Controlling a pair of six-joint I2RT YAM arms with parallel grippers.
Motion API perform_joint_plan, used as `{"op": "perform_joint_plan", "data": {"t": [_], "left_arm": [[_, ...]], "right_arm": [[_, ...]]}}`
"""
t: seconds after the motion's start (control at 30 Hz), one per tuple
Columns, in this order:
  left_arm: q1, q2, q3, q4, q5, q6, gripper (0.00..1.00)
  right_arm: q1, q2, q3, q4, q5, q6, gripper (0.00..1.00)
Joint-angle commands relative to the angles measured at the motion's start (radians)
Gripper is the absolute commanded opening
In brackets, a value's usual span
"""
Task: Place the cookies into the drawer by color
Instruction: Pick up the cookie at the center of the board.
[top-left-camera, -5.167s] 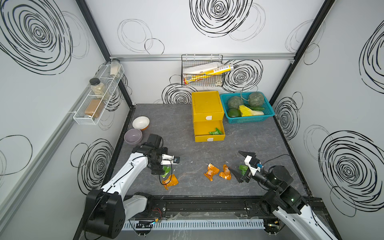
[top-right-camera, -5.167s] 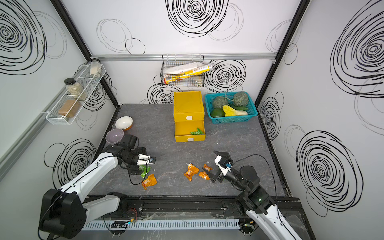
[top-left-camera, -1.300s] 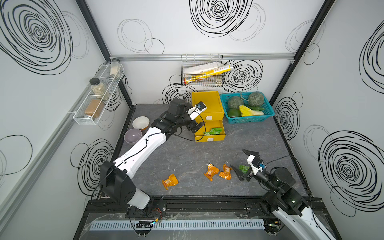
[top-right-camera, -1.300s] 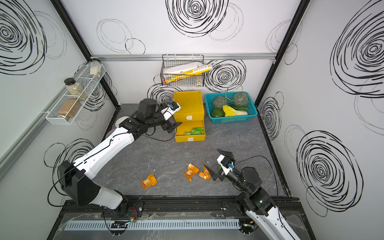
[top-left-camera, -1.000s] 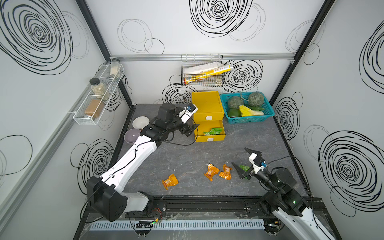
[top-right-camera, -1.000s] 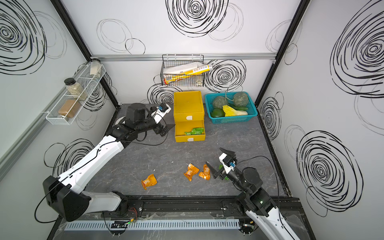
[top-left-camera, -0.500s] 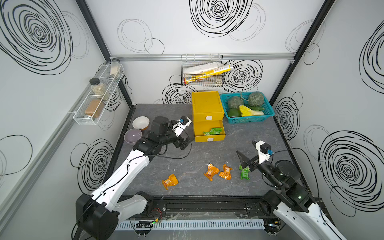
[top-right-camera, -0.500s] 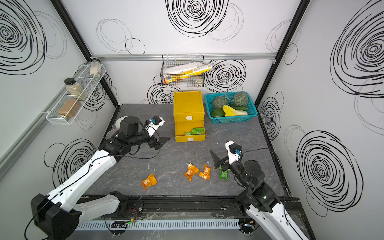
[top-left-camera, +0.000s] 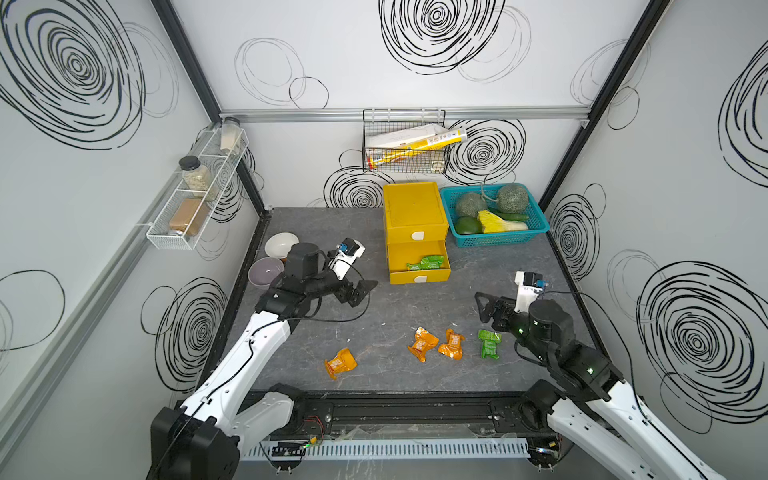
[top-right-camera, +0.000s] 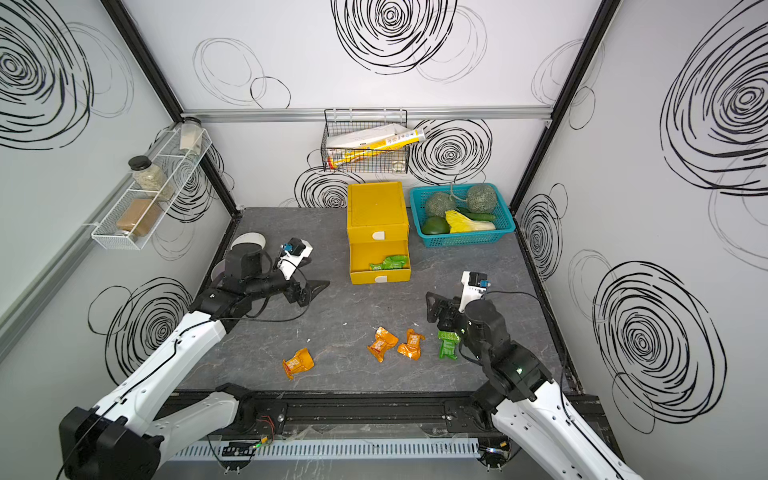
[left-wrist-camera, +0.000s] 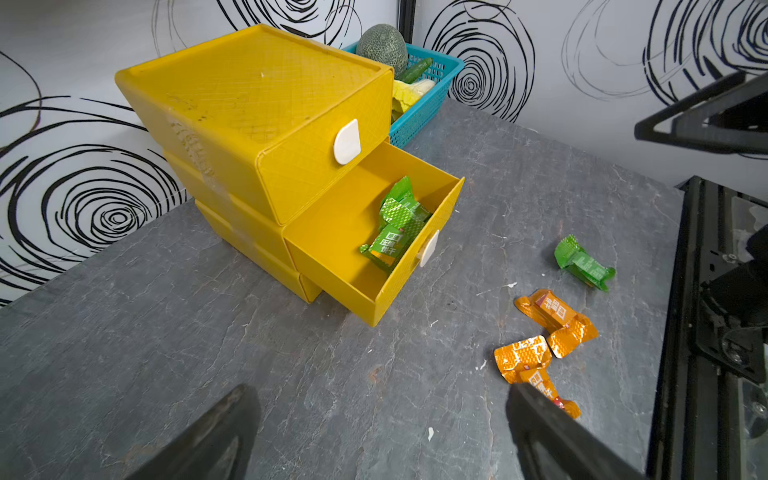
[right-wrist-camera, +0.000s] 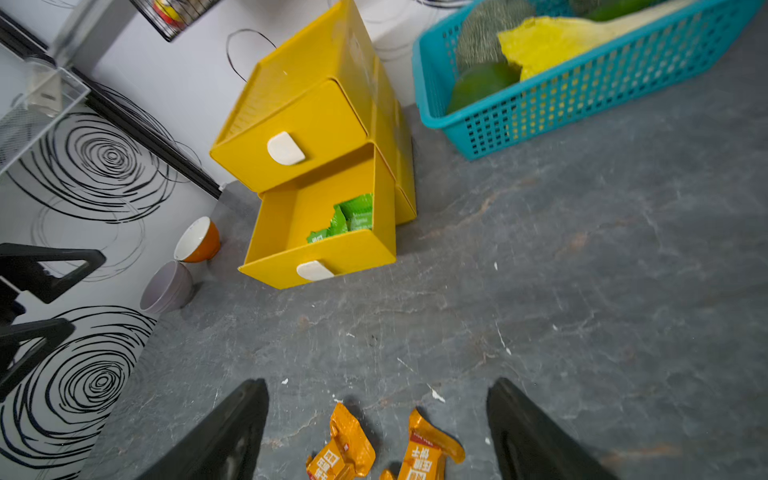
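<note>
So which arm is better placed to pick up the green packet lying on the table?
Likely right. The right gripper, open and empty, is just beside the green packet; the left gripper, also open, is across the table near the bowls.

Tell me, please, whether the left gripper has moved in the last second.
Yes: the left gripper pulled away from the yellow drawer, toward the lone orange packet.

The boxy bright-yellow plastic drawer cabinet (left-wrist-camera: 257, 95) looks matt and finely textured, the crinkly orange foil packets (left-wrist-camera: 555, 316) before it gleam glossy, and the grey stone-like tabletop (left-wrist-camera: 208, 353) beneath it is matt, veined.
</note>
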Motion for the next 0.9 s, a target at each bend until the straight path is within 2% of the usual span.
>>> {"op": "perform_joint_plan", "data": {"t": [0.0,0.27,0.5,0.73,0.87], "left_arm": [[0.027,-0.015,-0.009,0.064,0.055,-0.022,0.99],[0.050,-0.010,-0.017,0.073,0.066,-0.029,0.99],[0.060,-0.002,-0.015,0.075,0.076,-0.037,0.99],[0.063,0.005,-0.012,0.071,0.077,-0.035,0.99],[0.064,-0.001,-0.022,0.083,0.081,-0.031,0.99]], "right_arm": [[-0.001,0.038,0.002,-0.130,-0.012,0.164,0.85],[0.000,0.112,-0.049,-0.251,-0.007,0.238,0.86],[0.000,0.122,-0.131,-0.253,-0.015,0.272,0.85],[0.001,0.216,-0.130,-0.255,0.035,0.305,0.87],[0.009,0.228,-0.171,-0.194,0.037,0.333,0.89]]}}
